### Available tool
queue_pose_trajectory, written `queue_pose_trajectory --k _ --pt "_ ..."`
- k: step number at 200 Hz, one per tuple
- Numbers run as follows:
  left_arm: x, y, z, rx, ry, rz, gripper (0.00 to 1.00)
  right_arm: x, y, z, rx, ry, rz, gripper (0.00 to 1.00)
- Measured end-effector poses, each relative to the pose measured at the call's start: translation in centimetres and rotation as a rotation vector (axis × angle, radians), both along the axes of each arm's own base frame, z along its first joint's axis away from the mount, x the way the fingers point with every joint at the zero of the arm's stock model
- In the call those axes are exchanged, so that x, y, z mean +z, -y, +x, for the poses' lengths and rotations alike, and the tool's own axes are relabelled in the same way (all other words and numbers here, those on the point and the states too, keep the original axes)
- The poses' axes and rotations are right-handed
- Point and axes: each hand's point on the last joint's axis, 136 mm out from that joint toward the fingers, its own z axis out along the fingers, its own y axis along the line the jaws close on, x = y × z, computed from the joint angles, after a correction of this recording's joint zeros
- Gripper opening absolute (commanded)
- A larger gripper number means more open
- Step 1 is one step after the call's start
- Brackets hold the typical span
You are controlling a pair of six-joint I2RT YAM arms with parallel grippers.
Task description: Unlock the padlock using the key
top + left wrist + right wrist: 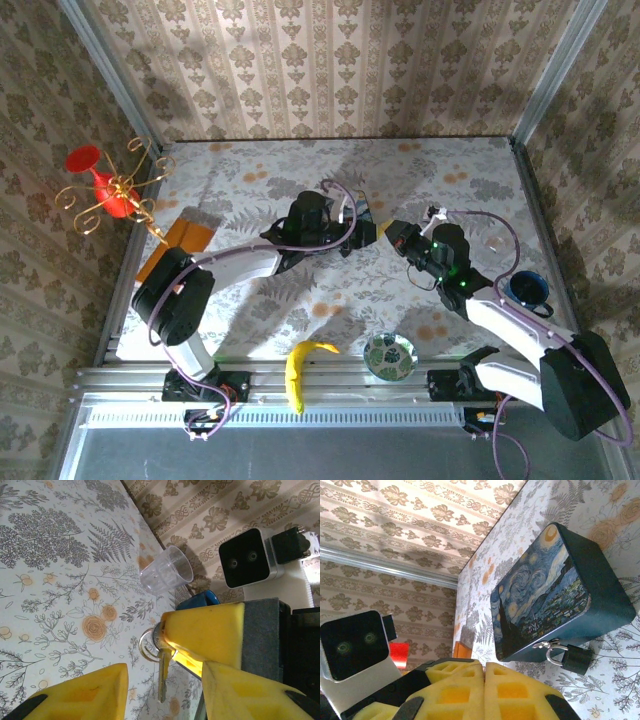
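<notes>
At the box latch, padlock; in right fingers, key.

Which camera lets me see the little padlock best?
The right wrist camera. There the padlock hangs in plain sight from the clasp of the painted box, silver loop and all. From above, the arms hide that spot. The left wrist camera faces the key and a plastic cup instead.

The left gripper holds its yellow fingers apart, the key hanging between them and touching neither. Just ahead, the right gripper (yellow-padded too) pinches the key's head, a ring looped there. Farther ahead a clear cup sits on the flowered table.
</notes>
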Motion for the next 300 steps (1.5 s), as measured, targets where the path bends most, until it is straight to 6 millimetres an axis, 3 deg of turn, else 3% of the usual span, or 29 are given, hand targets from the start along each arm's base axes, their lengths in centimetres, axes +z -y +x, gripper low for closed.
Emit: queue_pose_trajectory --k 23,35,70,123,169,214,227,256,280,300 --pt "-0.4 0.0 -0.1 -0.008 -0.011 0.014 0.42 0.4 0.1 -0.1 -0.003 0.012 0.004 0.0" --pt "-0.7 0.0 -0.2 -0.012 -0.019 0.022 0.33 0.5 0.1 -0.1 -0.003 0.014 0.005 0.0" --pt "-1.4 0.3 -0.8 -0.034 -0.031 0.039 0.25 0.6 0.1 -0.1 -0.003 0.016 0.005 0.0" --pt "-1.1 0.5 -0.9 -0.045 -0.028 0.033 0.2 0.6 0.1 -0.1 -0.003 0.016 0.005 0.0" --pt "-0.4 0.7 -0.8 -0.051 -0.014 0.021 0.0 0.6 0.1 -0.1 -0.005 0.016 0.005 0.0" --pt "-0.3 0.3 -0.7 -0.072 -0.024 0.021 0.0 0.5 0.1 -0.2 -0.001 0.014 0.001 0.0" --pt "-0.4 -0.1 -0.8 -0.093 -0.027 0.03 0.0 0.2 0.1 -0.3 0.009 0.004 -0.012 0.16" --pt "0.0 -2.0 -1.2 -0.142 0.031 0.108 0.0 -0.4 0.9 -1.1 0.037 -0.024 -0.072 0.38" --pt "2.5 -3.9 -2.2 -0.206 0.177 0.18 0.0 0.2 2.0 -2.0 0.065 -0.012 -0.138 0.54" --pt "4.6 -5.1 -3.8 -0.278 0.301 0.222 0.0 2.0 2.0 -3.0 0.142 0.04 -0.196 0.66"
